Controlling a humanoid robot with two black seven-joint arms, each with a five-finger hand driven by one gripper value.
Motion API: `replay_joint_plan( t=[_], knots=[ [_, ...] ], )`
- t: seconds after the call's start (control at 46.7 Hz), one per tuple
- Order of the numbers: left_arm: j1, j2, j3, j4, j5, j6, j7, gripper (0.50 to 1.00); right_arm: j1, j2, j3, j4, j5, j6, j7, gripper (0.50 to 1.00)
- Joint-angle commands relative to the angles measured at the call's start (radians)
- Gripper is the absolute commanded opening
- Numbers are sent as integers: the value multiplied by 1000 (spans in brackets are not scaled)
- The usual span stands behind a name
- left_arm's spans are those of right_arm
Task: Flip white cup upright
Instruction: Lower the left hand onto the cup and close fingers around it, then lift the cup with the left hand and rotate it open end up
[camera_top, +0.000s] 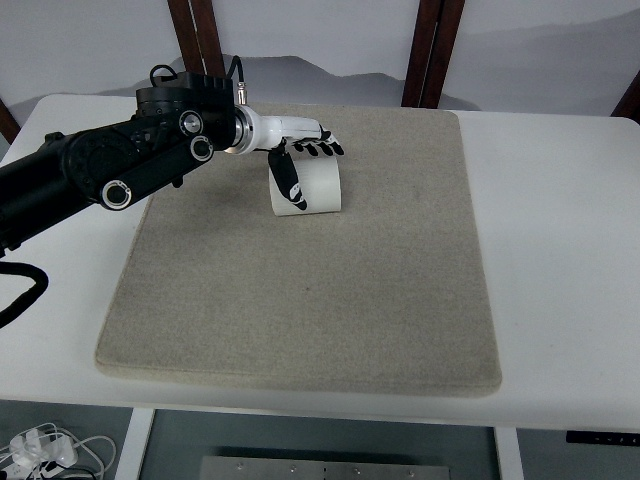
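A smooth white desk (560, 250) carries a coarse beige felt mat (310, 290) with rounded corners. Behind it stand dark wooden posts (432, 50) against a pale wall. At the near left, white cables (50, 450) lie on the floor. The white cup (312, 187), a plain cylinder, sits at the far middle of the mat. The left hand (300, 160), white with black fingertips on a black arm (100, 170), clasps it, thumb down its front and fingers over the top.

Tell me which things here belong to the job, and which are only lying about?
Job: cup, left robot hand on it, mat under it.
Lying about: table, cables on the floor, wooden posts behind.
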Motion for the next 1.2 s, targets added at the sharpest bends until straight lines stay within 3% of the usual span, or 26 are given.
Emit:
replay_joint_plan(
  t=[0.0,0.214,0.321,0.535,0.685,1.177],
  knots=[
    [1,-19,2,20,0,0,0,949,0,0,0,0,0,0,0,952],
    [1,-39,19,46,17,3,0,932,0,0,0,0,0,0,1,952],
    [1,-44,22,51,23,9,0,866,0,0,0,0,0,0,1,952],
    [-2,-42,22,51,37,11,0,780,0,0,0,0,0,0,1,952],
    [-9,-39,13,51,34,13,-1,664,0,0,0,0,0,-1,1,952],
    [-12,-22,-142,130,-265,8,-66,643,0,0,0,0,0,0,0,952]
  ],
)
